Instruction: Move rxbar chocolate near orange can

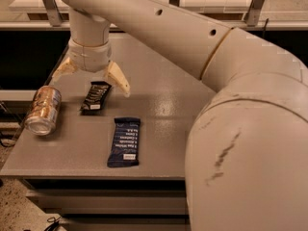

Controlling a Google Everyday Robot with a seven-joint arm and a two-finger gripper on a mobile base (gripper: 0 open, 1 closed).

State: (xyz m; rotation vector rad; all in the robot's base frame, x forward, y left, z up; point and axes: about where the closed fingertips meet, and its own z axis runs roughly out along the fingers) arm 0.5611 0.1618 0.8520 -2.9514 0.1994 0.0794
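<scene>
The rxbar chocolate (96,96), a flat black bar with white text and a white label at its near end, lies on the grey table (168,105). The orange can (44,109) lies on its side just left of it, silver top toward the front. My gripper (91,79) hangs above the bar's far end, fingers (118,78) spread wide and holding nothing. The bar rests free on the table between and below the fingers.
A larger navy-blue wrapped bar (125,141) lies in front of the black bar near the table's front edge. My big cream arm (240,129) fills the right side. Metal frame posts (48,4) stand behind the table.
</scene>
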